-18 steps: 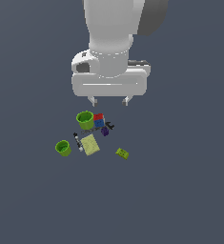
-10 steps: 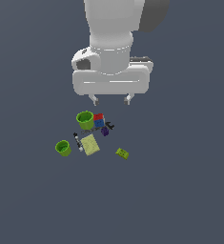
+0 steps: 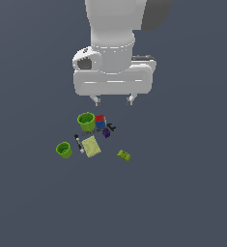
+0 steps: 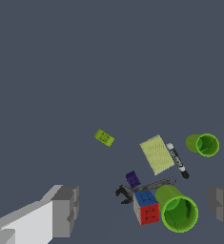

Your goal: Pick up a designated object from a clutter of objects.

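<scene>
The designated object, the smaller lime-green cup [image 3: 63,149] [image 4: 203,144], stands apart from the pile toward the exterior view's left. The clutter of objects holds the larger green cup [image 3: 86,121] [image 4: 177,209], a red and blue cube [image 3: 100,121] [image 4: 146,207], a purple block [image 3: 106,133] [image 4: 132,179], a black piece [image 3: 110,127] [image 4: 123,193], a marker pen [image 3: 79,144] [image 4: 178,160] and a flat yellow-green box [image 3: 91,146] [image 4: 157,154]. A small yellow-green block [image 3: 123,155] [image 4: 104,137] lies off alone. My gripper [image 3: 113,100] hangs open high above the pile, holding nothing.
Everything lies on a plain dark grey floor [image 3: 182,193]. The arm's white body [image 3: 116,53] fills the upper middle of the exterior view. My two grey fingers [image 4: 65,209] frame the wrist view's lower corners.
The gripper has shifted slightly and turned a little above the pile. No object has moved.
</scene>
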`<action>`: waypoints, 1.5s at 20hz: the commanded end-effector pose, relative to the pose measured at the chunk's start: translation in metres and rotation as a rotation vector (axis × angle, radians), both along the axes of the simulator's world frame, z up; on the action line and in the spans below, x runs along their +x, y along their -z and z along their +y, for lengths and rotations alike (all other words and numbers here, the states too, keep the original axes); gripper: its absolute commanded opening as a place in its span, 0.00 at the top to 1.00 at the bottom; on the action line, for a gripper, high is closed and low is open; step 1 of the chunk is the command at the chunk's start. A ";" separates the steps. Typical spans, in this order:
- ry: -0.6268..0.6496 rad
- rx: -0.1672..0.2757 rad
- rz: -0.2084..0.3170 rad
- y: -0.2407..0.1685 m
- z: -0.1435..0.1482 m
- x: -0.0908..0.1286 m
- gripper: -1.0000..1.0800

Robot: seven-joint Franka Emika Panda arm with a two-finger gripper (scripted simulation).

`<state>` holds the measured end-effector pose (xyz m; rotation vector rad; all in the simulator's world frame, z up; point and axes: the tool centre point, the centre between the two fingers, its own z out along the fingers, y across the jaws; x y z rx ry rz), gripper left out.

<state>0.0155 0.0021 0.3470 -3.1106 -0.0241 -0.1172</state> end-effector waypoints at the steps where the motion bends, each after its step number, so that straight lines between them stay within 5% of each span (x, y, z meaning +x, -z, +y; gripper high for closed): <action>1: -0.009 -0.003 0.001 0.004 -0.004 0.002 0.04; 11: -0.105 -0.028 0.012 0.041 -0.042 0.016 0.04; 30: -0.427 -0.063 0.052 0.168 -0.167 0.028 0.04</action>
